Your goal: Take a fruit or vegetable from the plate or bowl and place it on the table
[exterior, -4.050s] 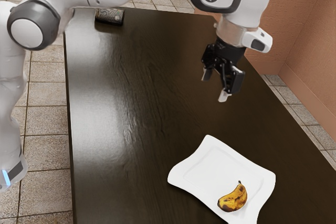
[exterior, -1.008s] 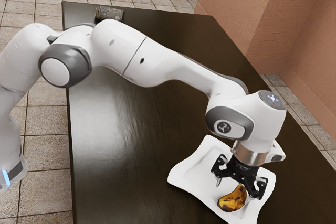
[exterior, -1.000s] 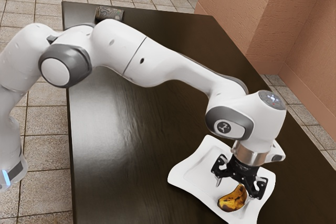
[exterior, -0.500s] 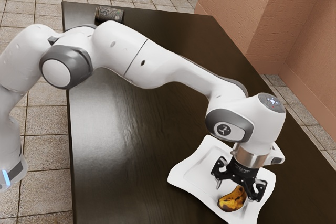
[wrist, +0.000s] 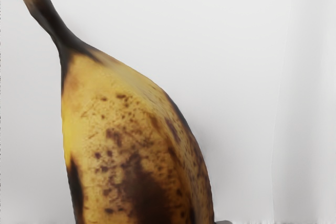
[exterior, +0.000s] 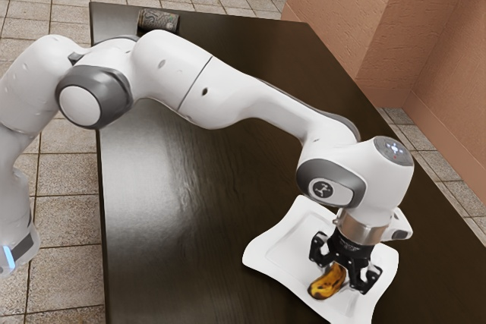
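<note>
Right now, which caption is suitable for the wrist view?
Close-up of a spotted banana, dark-stemmed, against white plate.

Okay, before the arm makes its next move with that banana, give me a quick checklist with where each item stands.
1. Gripper at the banana: ok, it is down over the fruit.
2. Banana held securely: cannot tell; the contact on both sides isn't visible.
3. Banana lifted off the plate: cannot tell; it is low over the plate, and any gap beneath is unclear.
4. Plate lying flat on the table: ok.
5. Dark patterned object away from the plate: ok, it is at the table's far end.
6. Banana on the table: not ok, it is within the plate's outline.
</note>
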Robot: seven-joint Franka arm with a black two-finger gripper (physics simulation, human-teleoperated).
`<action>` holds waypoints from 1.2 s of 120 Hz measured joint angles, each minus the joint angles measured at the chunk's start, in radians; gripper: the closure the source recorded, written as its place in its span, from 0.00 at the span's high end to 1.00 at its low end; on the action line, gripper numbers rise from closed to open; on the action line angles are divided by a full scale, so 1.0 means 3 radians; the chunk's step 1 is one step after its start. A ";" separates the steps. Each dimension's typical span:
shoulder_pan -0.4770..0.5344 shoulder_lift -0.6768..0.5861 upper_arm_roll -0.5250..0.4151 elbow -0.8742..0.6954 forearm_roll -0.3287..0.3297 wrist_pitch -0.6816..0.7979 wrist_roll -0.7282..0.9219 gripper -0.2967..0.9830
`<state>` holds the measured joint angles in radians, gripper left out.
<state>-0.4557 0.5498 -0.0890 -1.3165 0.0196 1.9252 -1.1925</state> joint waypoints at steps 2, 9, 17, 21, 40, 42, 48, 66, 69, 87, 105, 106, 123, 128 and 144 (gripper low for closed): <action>0.0000 -0.0001 0.0000 0.0000 0.0002 -0.0001 0.0003 0.36; 0.0000 -0.0006 0.0000 0.0000 0.0007 -0.0008 0.0014 0.36; -0.0001 -0.0018 0.0004 0.0003 0.0011 -0.0025 0.0023 0.35; -0.0001 -0.0026 0.0008 0.0004 0.0012 -0.0035 0.0027 0.35; 0.0011 -0.0189 0.0058 0.0040 0.0016 -0.0158 0.0035 0.35; 0.0013 -0.0212 0.0069 0.0047 0.0016 -0.0177 0.0034 0.35; 0.0016 -0.0275 0.0092 0.0062 0.0016 -0.0230 0.0030 0.35; 0.0037 -0.0443 0.0258 0.0132 0.0014 -0.0402 0.0010 0.35; 0.0040 -0.0461 0.0299 0.0146 0.0013 -0.0434 0.0005 0.35; 0.0045 -0.0562 0.0655 0.0207 -0.0006 -0.0597 -0.0030 0.34; 0.0053 -0.0582 0.0984 0.0263 -0.0056 -0.0731 -0.0060 0.35; 0.0054 -0.0582 0.1004 0.0263 -0.0062 -0.0738 -0.0061 0.35; 0.0061 -0.0587 0.1360 0.0266 -0.0186 -0.0841 -0.0084 0.35; 0.0062 -0.0587 0.1448 0.0266 -0.0218 -0.0868 -0.0089 0.34; 0.0185 -0.0585 0.1580 0.0262 -0.0299 -0.0942 -0.0105 0.34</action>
<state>-0.4002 0.3742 0.3851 -1.2378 -0.0702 1.6427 -1.2239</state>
